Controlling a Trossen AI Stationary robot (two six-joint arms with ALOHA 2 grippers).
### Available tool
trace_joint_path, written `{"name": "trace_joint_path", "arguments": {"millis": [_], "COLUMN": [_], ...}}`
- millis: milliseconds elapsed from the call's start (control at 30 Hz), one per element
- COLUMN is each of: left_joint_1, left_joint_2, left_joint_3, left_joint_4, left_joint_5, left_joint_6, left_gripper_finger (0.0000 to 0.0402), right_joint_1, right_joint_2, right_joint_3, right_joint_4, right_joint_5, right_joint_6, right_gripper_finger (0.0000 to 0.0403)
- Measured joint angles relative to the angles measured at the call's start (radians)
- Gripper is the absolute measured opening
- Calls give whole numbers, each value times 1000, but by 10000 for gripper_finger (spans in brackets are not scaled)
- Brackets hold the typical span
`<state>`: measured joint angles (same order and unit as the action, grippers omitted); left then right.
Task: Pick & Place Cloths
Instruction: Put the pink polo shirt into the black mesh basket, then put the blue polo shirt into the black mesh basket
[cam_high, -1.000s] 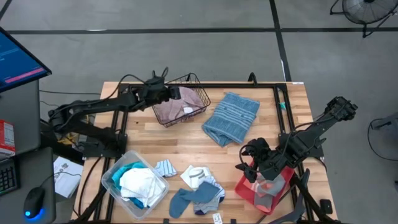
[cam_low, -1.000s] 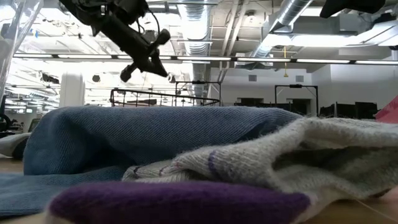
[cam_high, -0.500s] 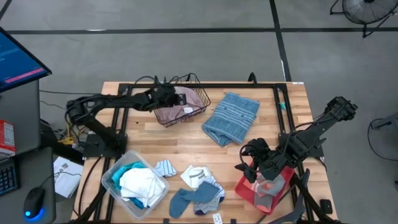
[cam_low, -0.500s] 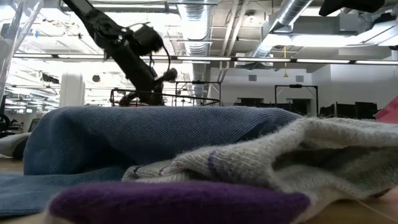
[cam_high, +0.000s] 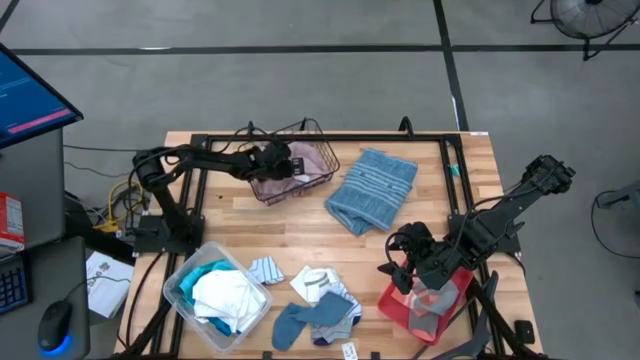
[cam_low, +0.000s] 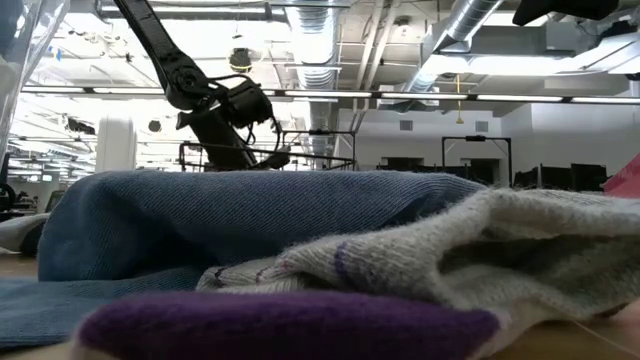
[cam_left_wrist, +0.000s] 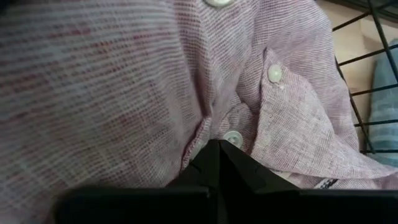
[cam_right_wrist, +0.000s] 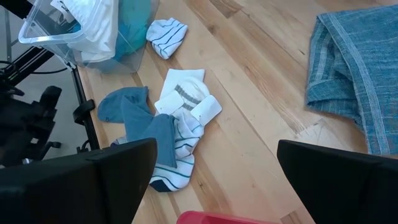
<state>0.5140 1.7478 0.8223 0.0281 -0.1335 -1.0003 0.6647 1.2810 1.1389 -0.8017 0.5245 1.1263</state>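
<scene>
A dusty pink shirt (cam_high: 300, 168) lies bunched in the black wire basket (cam_high: 322, 150) at the table's far middle. My left gripper (cam_high: 277, 166) is shut and slants down into the basket, its tips (cam_left_wrist: 217, 148) at the shirt's button strip. A grey-blue striped towel (cam_high: 372, 188) lies flat to the right of the basket. Several socks (cam_high: 318, 302) lie heaped at the near edge. My right gripper (cam_high: 408, 262) hangs open above the near right, nothing between its fingers (cam_right_wrist: 214, 152). My left gripper's shut fingers (cam_left_wrist: 205, 168) come slanting down from the table's left at the shirt's button strip (cam_left_wrist: 234, 138), beside a white button. Whether the tips touch the cloth, I cannot tell.
A clear plastic bin (cam_high: 178, 283) with white and turquoise cloths stands at the near left, with a small striped sock (cam_high: 265, 270) beside it. A red tray (cam_high: 396, 306) holding a grey cloth sits at the near right. Bare wood lies between basket, towel and socks.
My left gripper has come down into the wire basket, tipping steeper, and stays shut. Its tips now stand at the pink shirt.
</scene>
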Motion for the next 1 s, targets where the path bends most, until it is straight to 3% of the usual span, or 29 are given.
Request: {"name": "trace_joint_path", "arguments": {"millis": [100, 233, 467, 600, 767, 900, 1000], "left_joint_1": [0, -3, -34, -62, -113, -158, -190], "left_joint_2": [-17, -98, -323, -481, -719, -887, -976], "left_joint_3": [-3, -6, -5, -6, -5, -5, -4], "left_joint_4": [5, 26, 47, 63, 73, 79, 78], "left_joint_5": [18, 32, 94, 201, 236, 236, 235], "left_joint_6": [3, 119, 224, 260, 260, 260, 260], "left_gripper_finger": [5, 28, 112, 161, 196, 202, 200], "right_joint_1": [0, 0, 0, -20, -154, -323, -474], "right_joint_2": [0, 0, 0, 0, 0, 0, 0], "right_joint_3": [0, 0, 0, 0, 0, 0, 12], "right_joint_4": [1, 3, 25, 32, -10, -48, -189], "right_joint_5": [0, 0, 0, -2, -33, -145, -191], "right_joint_6": [0, 0, 0, 21, 145, 77, 107], "right_gripper_finger": [328, 328, 328, 328, 328, 328, 328]}}
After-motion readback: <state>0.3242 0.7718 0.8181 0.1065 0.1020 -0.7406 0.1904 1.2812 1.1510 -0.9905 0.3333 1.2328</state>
